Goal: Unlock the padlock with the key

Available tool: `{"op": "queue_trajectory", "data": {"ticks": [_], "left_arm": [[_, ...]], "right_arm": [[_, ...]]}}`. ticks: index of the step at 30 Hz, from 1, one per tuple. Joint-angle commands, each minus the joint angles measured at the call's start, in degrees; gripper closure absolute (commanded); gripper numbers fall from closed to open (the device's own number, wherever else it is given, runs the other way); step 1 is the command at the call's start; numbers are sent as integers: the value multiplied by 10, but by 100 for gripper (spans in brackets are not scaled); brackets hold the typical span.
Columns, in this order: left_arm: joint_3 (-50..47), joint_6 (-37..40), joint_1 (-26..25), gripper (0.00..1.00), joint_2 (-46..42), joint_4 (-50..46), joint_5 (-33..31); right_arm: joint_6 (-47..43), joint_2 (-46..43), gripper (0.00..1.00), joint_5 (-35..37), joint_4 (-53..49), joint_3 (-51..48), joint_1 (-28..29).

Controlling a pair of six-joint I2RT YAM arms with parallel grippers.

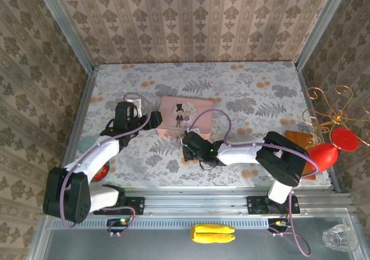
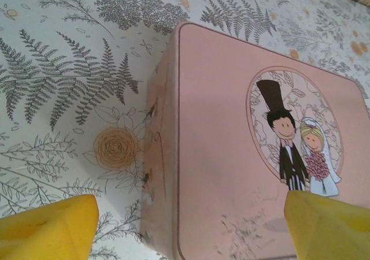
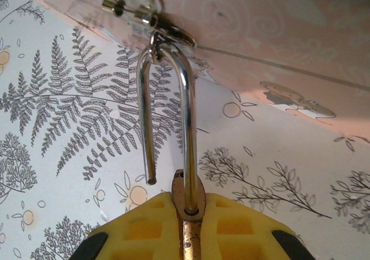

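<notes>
A: Whereabouts of the padlock (image 3: 188,196)?

B: Hung by its shackle (image 3: 186,115) from the hasp (image 3: 136,0) of the pink tin (image 2: 225,127), at 6 o'clock of the tin in the top view. Body pinched edge-on in the right gripper (image 3: 188,222), jaws closed narrow around it.

A: Reason for gripping it that way?

B: Likely to steady the tiny body and draw the shackle taut against the hasp ring, away from the tin wall.

A: Locked or not?

B: Looks sprung open. Seated in the body by one leg only, and free at the other, ending at about 10 o'clock of the body. Unlocking judged done, or nearly so.

A: And the left gripper (image 2: 191,228)?

B: At 9 o'clock of the tin, jaws spread wide and holding nothing. One pad (image 2: 46,228) over the worktop (image 2: 58,98), the other over the lid. Straddling the tin's edge, probably to brace it against sliding. Touching or not, cannot tell.

A: Next?

B: Probably unhooking the shackle from the ring. Some risk of dragging the light tin along.
</notes>
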Motion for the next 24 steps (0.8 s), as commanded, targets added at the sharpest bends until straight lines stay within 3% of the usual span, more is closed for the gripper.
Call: {"op": "queue_trajectory", "data": {"ticks": [1,8,20,24], "left_arm": [[31,17,-14,16,24,-32,-9],[56,17,-95,17,59,-35,-68],[71,-14,-131,19,115,-68,-107],[63,-17,-166,20,118,-83,-126]], "right_arm": [[2,-33,100,42,-11,-11,-5],[16,-58,100,24,18,-47,-23],[43,-72,100,7,48,-76,-45],[63,-81,100,27,48,-88,-49]]}}
